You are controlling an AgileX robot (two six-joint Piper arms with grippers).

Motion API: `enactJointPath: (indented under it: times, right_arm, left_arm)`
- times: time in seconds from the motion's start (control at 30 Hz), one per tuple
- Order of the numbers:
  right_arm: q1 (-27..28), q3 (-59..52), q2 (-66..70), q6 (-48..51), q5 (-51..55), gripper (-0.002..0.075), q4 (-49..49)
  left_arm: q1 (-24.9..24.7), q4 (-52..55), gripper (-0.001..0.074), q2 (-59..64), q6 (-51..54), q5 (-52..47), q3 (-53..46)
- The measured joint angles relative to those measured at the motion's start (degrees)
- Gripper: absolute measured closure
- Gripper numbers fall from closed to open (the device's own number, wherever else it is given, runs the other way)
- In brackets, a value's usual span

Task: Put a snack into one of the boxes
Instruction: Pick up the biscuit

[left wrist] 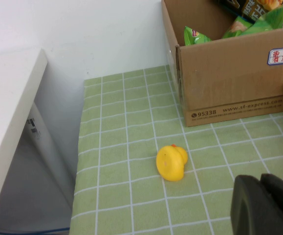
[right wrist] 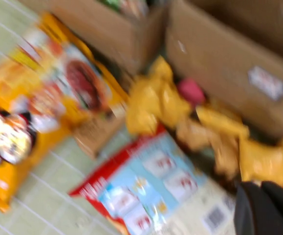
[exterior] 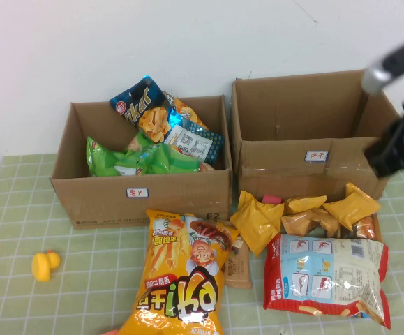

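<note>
- Green checked cloth covers my tabletop [exterior: 6, 209]; two corrugated cardboard boxes [exterior: 142, 188] [exterior: 306, 164] stand far.
- Right claw [right wrist: 266, 210] hovers over crinkly snack bags [exterior: 326, 278], left claw [left wrist: 268, 205] near left; I cannot tell either's grip.

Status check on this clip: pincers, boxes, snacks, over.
Left pincer raised, facing the yellow duck, holding nothing. Right pincer in front of the right box, which is empty. Left box holds bags. Loose snacks on the table; nothing in the way.

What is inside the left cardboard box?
The left box holds green snack bags and a blue chip bag; anything beneath them is hidden. Left gripper and right gripper hover outside it.
</note>
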State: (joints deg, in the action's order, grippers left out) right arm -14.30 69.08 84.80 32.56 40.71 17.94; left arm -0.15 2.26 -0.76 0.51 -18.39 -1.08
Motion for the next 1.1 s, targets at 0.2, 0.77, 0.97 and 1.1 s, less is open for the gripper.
enactJointPath:
  times: [0.2,0.77,0.97,1.1]
  right_arm:
    - [3.53,-6.09,4.12,-2.84,-3.93,0.0727,-1.73]
    - [9.40,-6.67,22.45,-9.16,-14.54,0.0244,7.91]
    - [9.40,-6.67,28.41,-9.16,-23.63,0.0073,20.82]
    - [9.40,-6.67,31.73,-9.16,-28.29,0.0064,27.38]
  left_arm:
    - [0.00,0.00,0.0738,0.00,0.00,0.00,0.00]
    - [0.00,0.00,0.0738,0.00,-0.09,0.00,0.00]
    - [0.00,0.00,0.0738,0.00,-0.09,0.00,0.00]
    - [0.00,0.00,0.0738,0.00,-0.09,0.00,0.00]
